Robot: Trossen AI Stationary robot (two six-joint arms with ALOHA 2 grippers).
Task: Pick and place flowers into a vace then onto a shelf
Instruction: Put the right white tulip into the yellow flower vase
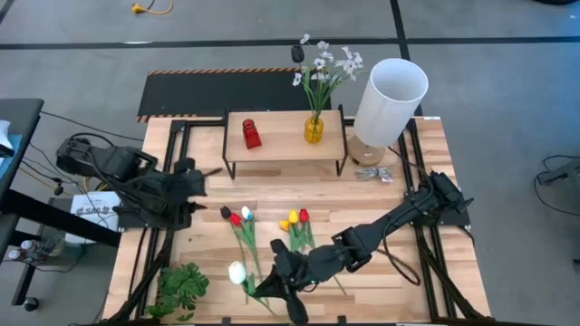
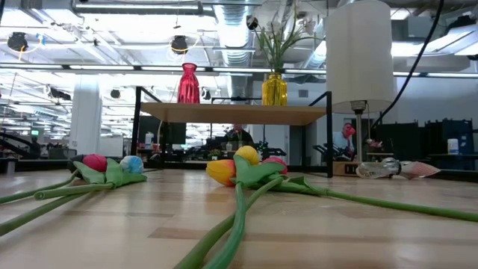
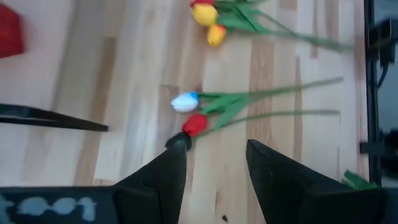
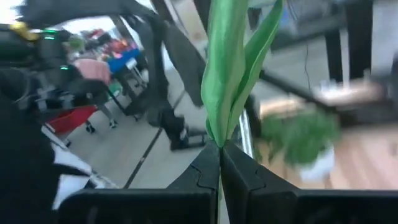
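A white tulip (image 1: 237, 272) hangs over the near middle of the table, and my right gripper (image 1: 270, 285) is shut on its green stem. My left gripper (image 1: 207, 188) is open at the table's left, above the wood, just short of a dark tulip head (image 1: 225, 211) and a red and white pair (image 3: 193, 112). More tulips, yellow, red and orange (image 1: 294, 219), lie flat on the table at the middle. On the shelf (image 1: 285, 145) stand a red vase (image 1: 251, 134) and a yellow vase (image 1: 314, 129) that holds white blossoms (image 1: 326, 65). My right gripper pinches the white tulip's stem at the foot of its leaves (image 4: 219, 134) between its two fingertips. The fingers lie nearly level and come from the table's right. The leaves and head stick out past the fingertips toward the table's left, with the room showing behind them.
A tall white lamp (image 1: 390, 100) stands at the shelf's right end, with a crumpled silvery thing (image 1: 372, 174) at its foot. A leafy green plant in a white pot stands at the near left corner. A black panel with a striped edge (image 1: 208, 91) lies behind the shelf.
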